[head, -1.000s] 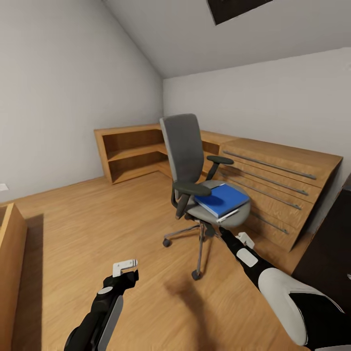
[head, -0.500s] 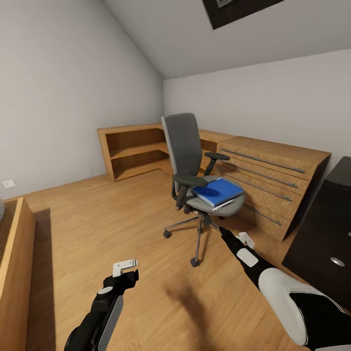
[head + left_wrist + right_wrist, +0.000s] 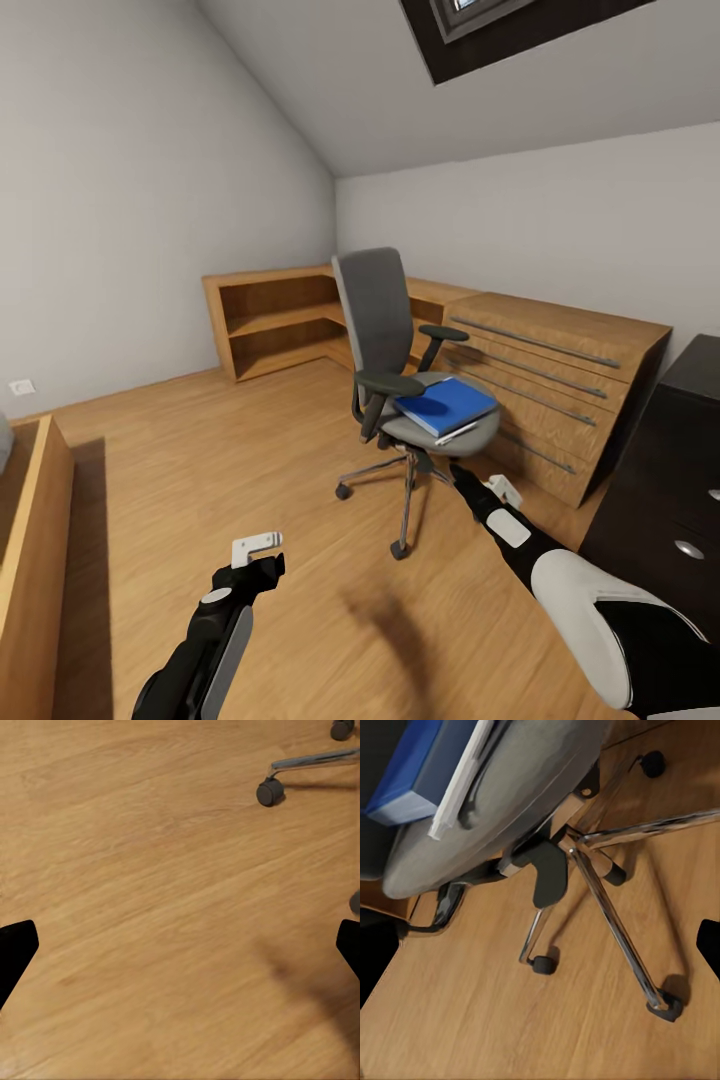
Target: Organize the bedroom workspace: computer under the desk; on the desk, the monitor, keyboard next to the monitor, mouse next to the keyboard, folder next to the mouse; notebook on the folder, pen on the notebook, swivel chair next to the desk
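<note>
The swivel chair (image 3: 378,310) stands mid-room on the wood floor, and the blue folder (image 3: 446,404) lies flat on its grey seat (image 3: 517,791). A thin white-edged item (image 3: 460,780) sticks out under the folder (image 3: 412,765); I cannot tell what it is. My right gripper (image 3: 458,474) hovers open just in front of the seat, above the chrome base (image 3: 611,907). My left gripper (image 3: 258,556) is open over bare floor, left of the chair. A corner of the desk (image 3: 672,450), its dark drawer unit, shows at the right edge. Monitor, keyboard, mouse and computer are out of view.
Low light-wood cabinets (image 3: 545,385) with bar handles run along the far wall behind the chair, joined to an open shelf unit (image 3: 270,320) in the corner. A wooden frame (image 3: 30,520) borders the left edge. A chair castor (image 3: 270,792) is near my left gripper.
The whole picture has shifted, so the camera has moved: more of the dark drawer unit shows at the right and the chair looks slightly farther off. Both arms hold the same pose.
</note>
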Robot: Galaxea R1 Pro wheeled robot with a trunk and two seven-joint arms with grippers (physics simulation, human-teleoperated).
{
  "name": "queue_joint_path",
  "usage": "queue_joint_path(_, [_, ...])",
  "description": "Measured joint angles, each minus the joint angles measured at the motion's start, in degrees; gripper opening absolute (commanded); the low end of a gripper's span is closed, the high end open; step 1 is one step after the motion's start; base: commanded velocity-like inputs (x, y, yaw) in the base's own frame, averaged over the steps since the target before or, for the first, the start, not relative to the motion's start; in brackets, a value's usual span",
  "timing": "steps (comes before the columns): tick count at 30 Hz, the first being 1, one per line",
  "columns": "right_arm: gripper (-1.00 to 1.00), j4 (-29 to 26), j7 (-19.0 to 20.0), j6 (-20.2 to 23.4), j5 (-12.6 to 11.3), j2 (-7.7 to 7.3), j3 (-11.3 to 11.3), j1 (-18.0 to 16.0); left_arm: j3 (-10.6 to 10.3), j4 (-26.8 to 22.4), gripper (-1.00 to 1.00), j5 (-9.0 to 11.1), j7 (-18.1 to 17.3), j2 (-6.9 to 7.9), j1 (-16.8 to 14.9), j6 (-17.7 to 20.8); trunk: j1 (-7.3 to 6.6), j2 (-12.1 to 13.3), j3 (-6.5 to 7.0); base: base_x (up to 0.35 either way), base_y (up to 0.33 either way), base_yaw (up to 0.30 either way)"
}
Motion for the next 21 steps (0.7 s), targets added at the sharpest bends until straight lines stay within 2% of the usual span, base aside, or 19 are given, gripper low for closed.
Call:
queue_joint_path(11, [1.00,-0.1,1.4,0.0,0.0,-0.03,0.0,0.0,0.0,-0.5,1.00,0.0,0.2,-0.08,0.0,-0.3,-2.42,4.4,1.97,0.000,0.000,0.000])
queue_joint_path(14, [1.00,-2.3,0.1,-0.2,0.2,0.07,0.0,0.0,-0.2,-4.5,1.00,0.0,0.2,-0.09,1.7,-0.4,-3.08,5.6,2.51,0.000,0.000,0.000])
queue_joint_path(17, [1.00,-3.7,-2.0,-0.3,0.4,0.07,0.0,0.1,-1.5,-8.9,1.00,0.0,0.2,-0.04,4.4,-0.3,-3.74,6.8,3.05,0.000,0.000,0.000])
queue_joint_path(21, [1.00,-5.6,-3.0,-0.3,1.6,0.09,0.0,0.2,-2.2,-10.5,1.00,0.0,0.2,-0.01,5.4,-0.2,-4.61,8.4,3.77,0.000,0.000,0.000])
